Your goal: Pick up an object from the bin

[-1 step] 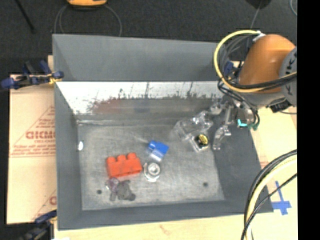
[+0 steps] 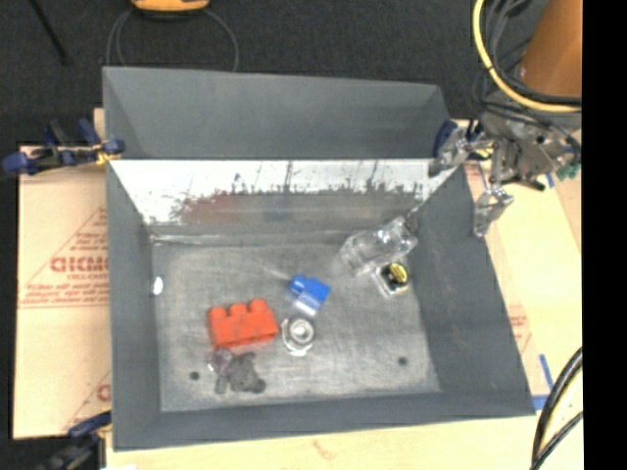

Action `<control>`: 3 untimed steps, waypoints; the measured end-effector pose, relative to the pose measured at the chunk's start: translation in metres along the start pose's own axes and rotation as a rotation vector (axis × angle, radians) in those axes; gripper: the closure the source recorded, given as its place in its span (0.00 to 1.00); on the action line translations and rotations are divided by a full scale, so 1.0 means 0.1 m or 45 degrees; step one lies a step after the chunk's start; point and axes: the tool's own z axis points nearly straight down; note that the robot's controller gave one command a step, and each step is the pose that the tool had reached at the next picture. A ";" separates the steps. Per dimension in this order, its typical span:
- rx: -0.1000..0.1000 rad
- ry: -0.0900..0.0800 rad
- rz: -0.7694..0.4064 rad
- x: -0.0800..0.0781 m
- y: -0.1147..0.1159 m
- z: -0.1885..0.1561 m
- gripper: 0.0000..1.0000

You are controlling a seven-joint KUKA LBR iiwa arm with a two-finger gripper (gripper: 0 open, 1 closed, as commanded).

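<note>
The gripper (image 2: pixel 493 189), open or closed I cannot tell, hangs above the right rim of the grey metal bin (image 2: pixel 460 292) and should best descend straight over the nearby clear plastic piece (image 2: pixel 372 248), back right.

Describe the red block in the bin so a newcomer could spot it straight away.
Start at the grey metal bin and look at the near-left part of its floor. The red block lies there, next to a dark grey clump and left of a clear round piece. It alone is red and boxy, with studs along one side.
</note>
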 end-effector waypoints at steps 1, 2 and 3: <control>-0.016 0.017 0.070 0.06 0.61 0.93 0.00; -0.012 0.011 0.264 -0.07 1.07 1.87 0.00; -0.012 0.012 0.036 -0.04 1.83 2.03 0.00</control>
